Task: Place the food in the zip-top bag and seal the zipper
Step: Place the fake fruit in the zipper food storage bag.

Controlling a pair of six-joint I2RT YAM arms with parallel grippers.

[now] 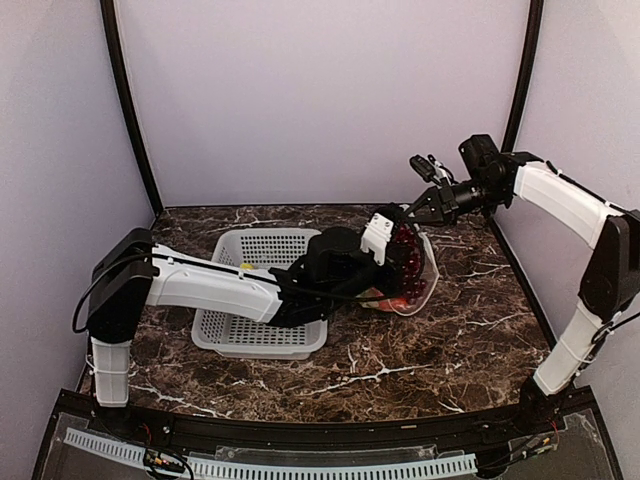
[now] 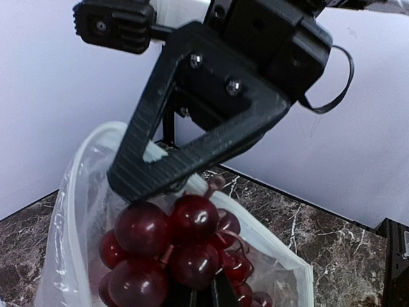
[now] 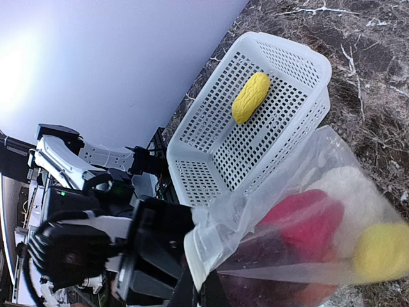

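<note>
The clear zip-top bag (image 1: 425,282) hangs open beside the basket. My right gripper (image 1: 413,213) is shut on the bag's upper rim and holds it up; in the right wrist view it (image 3: 206,295) pinches that rim. My left gripper (image 1: 393,246) is shut on the dark red grape bunch (image 2: 172,246) and holds it in the bag's mouth, just under the right gripper's black finger (image 2: 192,150). The zipper strip (image 2: 263,229) runs along the open rim. Inside the bag lie a red pepper (image 3: 307,220), white cauliflower (image 3: 350,188) and a yellow piece (image 3: 382,252).
The grey perforated basket (image 1: 262,335) stands left of the bag under my left arm. One yellow corn piece (image 3: 250,97) lies in it. The dark marble table (image 1: 420,360) is walled at the back and both sides.
</note>
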